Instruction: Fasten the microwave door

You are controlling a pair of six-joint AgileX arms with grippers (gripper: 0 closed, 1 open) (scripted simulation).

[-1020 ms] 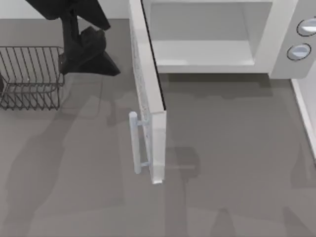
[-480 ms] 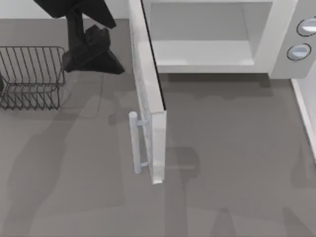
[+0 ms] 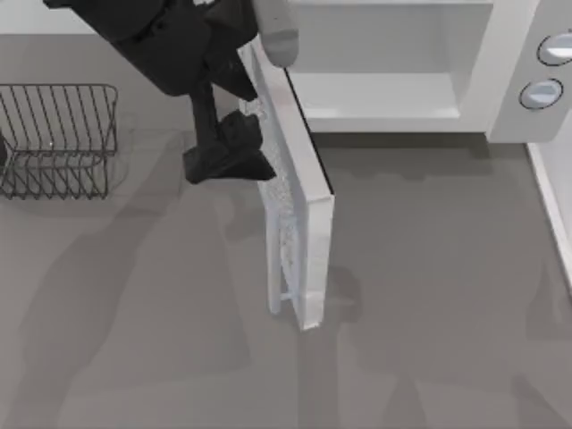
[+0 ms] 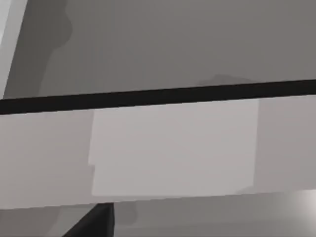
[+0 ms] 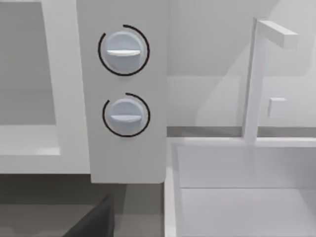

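The white microwave [image 3: 505,80] stands at the back of the table with its cavity [image 3: 375,54] exposed and two grey-blue knobs [image 3: 542,93] on its right panel. The microwave door [image 3: 304,206] stands wide open and reaches out toward the table's front, with its bar handle [image 3: 276,290] on the left face. My left gripper [image 3: 239,164] is against the door's outer left face, about halfway along it. In the left wrist view the door panel [image 4: 173,153] is very close. My right gripper [image 5: 94,219] faces the knobs [image 5: 123,49] from in front of the microwave.
A wire rack [image 3: 58,138] sits at the left side of the table. A white sink basin [image 5: 237,197] with a tall faucet [image 5: 254,79] lies to the right of the microwave. Its white edge [image 3: 554,206] runs along the table's right side.
My left arm swept from the back left over to the door's outer face. The door's free end has shifted right, swinging a little toward the cavity.
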